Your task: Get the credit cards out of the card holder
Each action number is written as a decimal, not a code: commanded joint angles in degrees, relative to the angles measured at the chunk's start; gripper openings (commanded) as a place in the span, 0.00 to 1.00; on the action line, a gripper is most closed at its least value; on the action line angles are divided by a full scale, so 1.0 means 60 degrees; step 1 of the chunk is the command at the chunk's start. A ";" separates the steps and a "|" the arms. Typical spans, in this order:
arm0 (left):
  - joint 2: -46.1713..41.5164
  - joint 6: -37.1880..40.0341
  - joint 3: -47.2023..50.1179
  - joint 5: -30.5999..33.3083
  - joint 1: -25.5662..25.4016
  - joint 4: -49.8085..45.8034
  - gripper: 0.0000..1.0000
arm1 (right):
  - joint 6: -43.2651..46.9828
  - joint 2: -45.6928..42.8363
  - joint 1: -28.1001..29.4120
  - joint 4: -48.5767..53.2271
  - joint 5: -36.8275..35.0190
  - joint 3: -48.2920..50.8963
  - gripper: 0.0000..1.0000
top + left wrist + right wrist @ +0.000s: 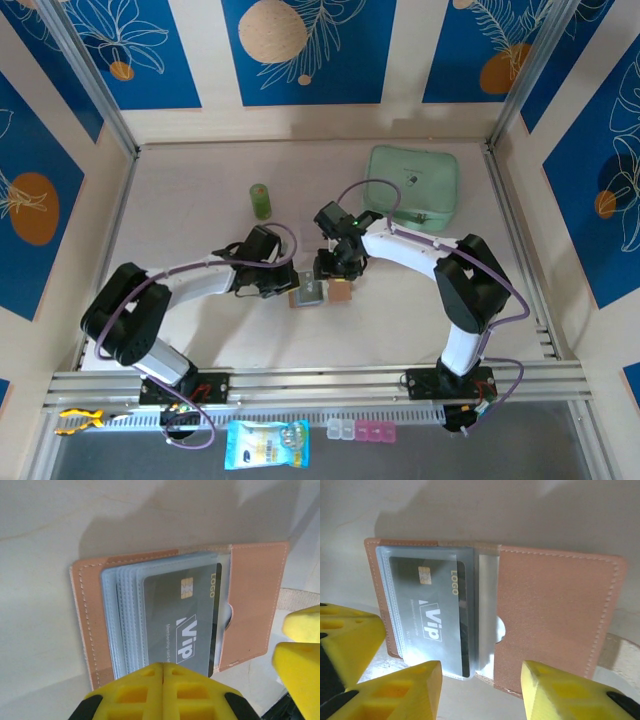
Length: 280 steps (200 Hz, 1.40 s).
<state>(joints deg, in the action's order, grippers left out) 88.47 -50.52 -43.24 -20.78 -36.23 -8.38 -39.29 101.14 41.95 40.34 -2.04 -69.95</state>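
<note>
One card holder (322,292) lies open on the counter (200,190) between two end effectors. One dark grey credit card (180,620) marked "Vip" shows through several stacked clear sleeves; any cards behind it cannot be made out. The left end effector (162,680) is pressed together at the holder's near edge, covering the card's lower end. The right end effector (479,672) stands spread over the tan pocket panel.

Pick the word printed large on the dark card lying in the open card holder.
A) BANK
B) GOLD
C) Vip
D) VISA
C: the dark grey card inside the open card holder carries a large white "Vip" mark, with a small "LOGO" beside its chip. The right wrist view shows the same lettering.
</note>
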 commanded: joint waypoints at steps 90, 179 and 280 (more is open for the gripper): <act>0.0560 0.0170 -0.0085 0.0078 -0.0140 0.0005 0.06 | -0.0596 0.0000 -0.0342 -0.0856 0.1029 0.1220 0.41; 0.0242 0.0473 -0.0314 0.0547 -0.0096 -0.0563 0.05 | -0.0703 -0.0482 -0.0517 -0.0913 0.1089 0.1410 0.40; 0.0017 0.0365 -0.0657 0.0217 -0.0191 -0.0672 0.05 | -0.0484 -0.1119 -0.0683 -0.2669 0.2414 0.1954 0.40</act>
<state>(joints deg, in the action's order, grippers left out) 89.58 -48.95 -45.25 -18.46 -36.58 -11.27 -42.89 95.15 38.22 26.87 8.16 -59.57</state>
